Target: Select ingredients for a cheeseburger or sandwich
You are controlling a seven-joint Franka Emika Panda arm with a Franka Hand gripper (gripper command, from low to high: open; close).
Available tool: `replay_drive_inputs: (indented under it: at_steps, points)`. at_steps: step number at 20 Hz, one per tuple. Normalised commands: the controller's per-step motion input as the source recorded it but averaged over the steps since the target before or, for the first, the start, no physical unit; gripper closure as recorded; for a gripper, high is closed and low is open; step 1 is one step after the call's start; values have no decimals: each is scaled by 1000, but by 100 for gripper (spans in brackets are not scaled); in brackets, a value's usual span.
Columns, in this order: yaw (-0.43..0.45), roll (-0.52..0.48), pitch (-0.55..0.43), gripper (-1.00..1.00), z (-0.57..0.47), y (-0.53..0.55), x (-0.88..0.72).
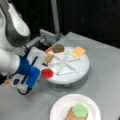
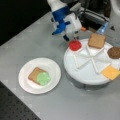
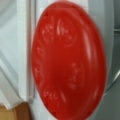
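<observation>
**Status: Jaws at the Red Tomato Disc**

Jaws: they stand fully open on my blue-and-white gripper [image 1: 37, 71] [image 2: 71, 37], holding nothing. I am positioned at the edge of the round white divided tray [image 1: 75, 75] [image 2: 85, 75], just beside the red round toy tomato disc [image 1: 47, 73] [image 2: 75, 45] [image 3: 67, 62]. In the wrist view this disc fills nearly the whole field, lying on the white tray's rim.

Adjacent compartments, in both front views:
- tan square toy bread slice [image 1: 49, 58] [image 2: 96, 40], just beside the tomato disc;
- brown round toy patty [image 1: 58, 48] [image 2: 114, 52];
- yellow square toy cheese slice [image 1: 78, 51] [image 2: 110, 72], overhanging the tray rim.

Well apart from the tray on the grey table [image 1: 105, 65] [image 2: 37, 42] sits a round white paper plate [image 1: 58, 110] [image 2: 25, 80]. It carries a second tan bread slice [image 1: 70, 116] [image 2: 33, 74] with a green toy lettuce piece [image 1: 80, 110] [image 2: 44, 78] resting on top.
</observation>
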Motion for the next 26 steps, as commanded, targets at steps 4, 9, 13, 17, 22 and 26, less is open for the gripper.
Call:
replay_drive_inputs:
  at_steps: [4,9,13,17,22,26]
  points:
    - [26,285,-76,-100,-49,-89,90]
    - [38,289,-92,-100,-50,-95,79]
    - [38,315,-125,-100,-82,-95,57]
    - [37,334,-136,-100,-114,-101,46]
    - [31,334,-124,-100,-134,-148,41]
    - [29,333,-110,-100,-102,-158,64]
